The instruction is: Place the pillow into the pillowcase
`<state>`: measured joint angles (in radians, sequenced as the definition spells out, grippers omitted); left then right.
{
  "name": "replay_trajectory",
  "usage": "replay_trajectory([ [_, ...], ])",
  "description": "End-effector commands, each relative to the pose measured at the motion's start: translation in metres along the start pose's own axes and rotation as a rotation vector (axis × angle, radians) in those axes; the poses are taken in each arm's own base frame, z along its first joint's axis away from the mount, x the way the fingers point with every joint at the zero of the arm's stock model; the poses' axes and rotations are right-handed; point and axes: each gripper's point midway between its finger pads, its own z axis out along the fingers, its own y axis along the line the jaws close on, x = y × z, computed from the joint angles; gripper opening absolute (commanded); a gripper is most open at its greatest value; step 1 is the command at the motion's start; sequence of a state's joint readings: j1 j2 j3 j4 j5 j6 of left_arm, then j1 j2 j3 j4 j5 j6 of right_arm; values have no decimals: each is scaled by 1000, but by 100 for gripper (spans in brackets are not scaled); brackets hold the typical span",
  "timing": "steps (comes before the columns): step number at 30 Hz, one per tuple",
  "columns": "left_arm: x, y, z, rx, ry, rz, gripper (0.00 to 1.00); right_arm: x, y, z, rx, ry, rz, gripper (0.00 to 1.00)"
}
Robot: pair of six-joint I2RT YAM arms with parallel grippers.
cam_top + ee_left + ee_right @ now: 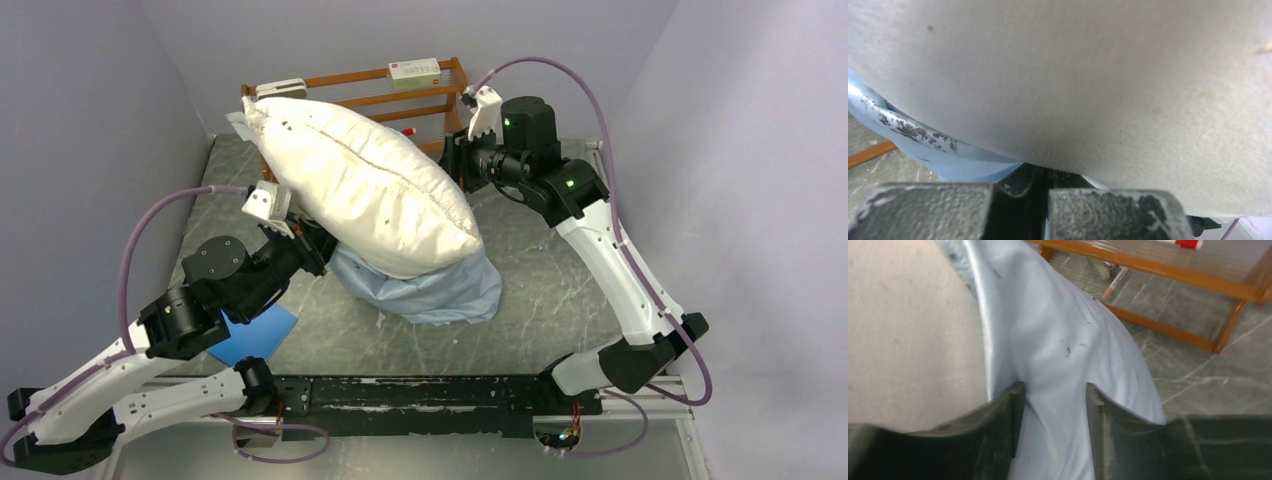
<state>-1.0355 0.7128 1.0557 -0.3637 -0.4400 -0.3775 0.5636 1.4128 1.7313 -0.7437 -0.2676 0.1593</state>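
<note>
Sideways, right pincer (1053,390) closes on pillowcase (1063,335) beside pillow (908,330).

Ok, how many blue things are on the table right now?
2. The light-blue pillowcase lies in the middle, under the near end of the pillow. A flat bright-blue rectangle sits at the near left. The pillow could be hiding more.

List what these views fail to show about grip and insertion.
Whether the left gripper holds anything: top view, pillow covers its tips; left wrist view, the gap between its fingers is dark.
How deep the pillow sits in the pillowcase: top view, pillow overhangs the opening.
Print on the box at the back: top view, too small.
</note>
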Motion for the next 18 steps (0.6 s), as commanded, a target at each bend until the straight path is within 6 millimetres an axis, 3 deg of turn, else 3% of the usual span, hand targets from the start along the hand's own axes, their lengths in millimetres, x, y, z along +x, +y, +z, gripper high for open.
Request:
replay_trajectory([
  [1, -30, -17, 0, 62, -80, -39, 5, -10, 17, 2, -92, -20, 7, 32],
  [3, -34, -18, 1, 61, -88, -45, 5, -19, 22, 3, -111, -60, 18, 2],
  [6, -49, -26, 3, 83, -139, -77, 5, -48, 28, -14, -117, -209, 13, 0],
  [10, -104, -52, 2, 150, -242, -135, 5, -119, 35, -79, -53, -518, 15, 0],
  [13, -138, -72, 1, 209, -304, -152, 5, -153, 50, -126, -84, -683, 52, 0],
  [16, -146, -75, 5, 202, -313, -146, 5, -167, 65, -153, -142, -751, 82, 0],
  [18, -136, -66, 11, 147, -288, -132, 5, -169, 71, -158, -166, -753, 83, 0],
])
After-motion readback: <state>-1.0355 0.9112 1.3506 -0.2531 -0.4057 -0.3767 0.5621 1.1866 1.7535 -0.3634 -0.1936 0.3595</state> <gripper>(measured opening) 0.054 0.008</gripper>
